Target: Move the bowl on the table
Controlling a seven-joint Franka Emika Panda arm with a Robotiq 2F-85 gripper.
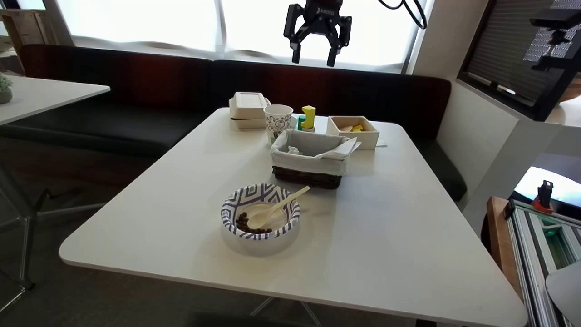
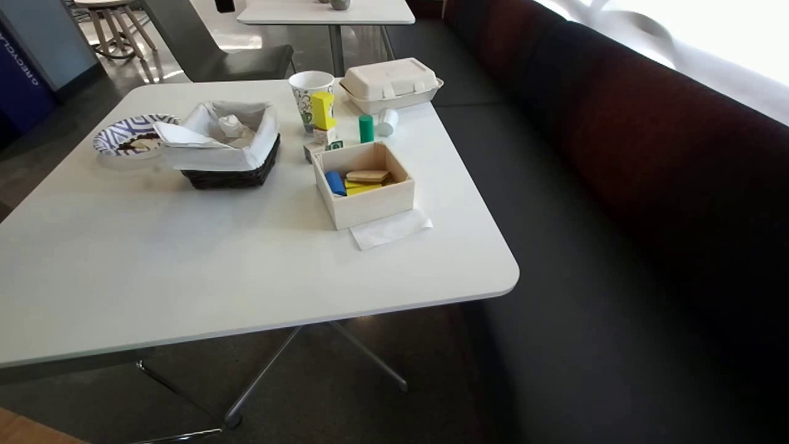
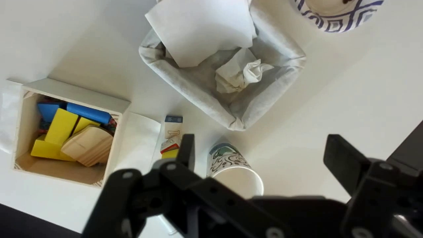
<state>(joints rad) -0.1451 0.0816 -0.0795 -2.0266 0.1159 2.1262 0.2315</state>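
The bowl (image 1: 307, 176) is squarish, with dark woven sides and a white cloth lining over its rim and inside. It stands on the large white table (image 1: 386, 254) and holds white paper and a crumpled napkin. It also shows in an exterior view (image 2: 231, 177) and in the wrist view (image 3: 198, 92), where it lies beyond the fingertips. My gripper (image 1: 313, 59) is open and empty, high above the far end of the table. In the wrist view the fingers (image 3: 261, 148) are wide apart, with the paper cup (image 3: 231, 162) below between them.
A round zigzag-patterned bowl (image 1: 254, 235) with a spoon (image 1: 277, 210) stands in front of the bowl. A beige box (image 2: 376, 203) of blocks, stacked blocks (image 2: 323, 111), a green cylinder (image 2: 366, 128) and a takeaway container (image 2: 391, 80) stand near the cup. A bench (image 2: 555, 185) runs alongside.
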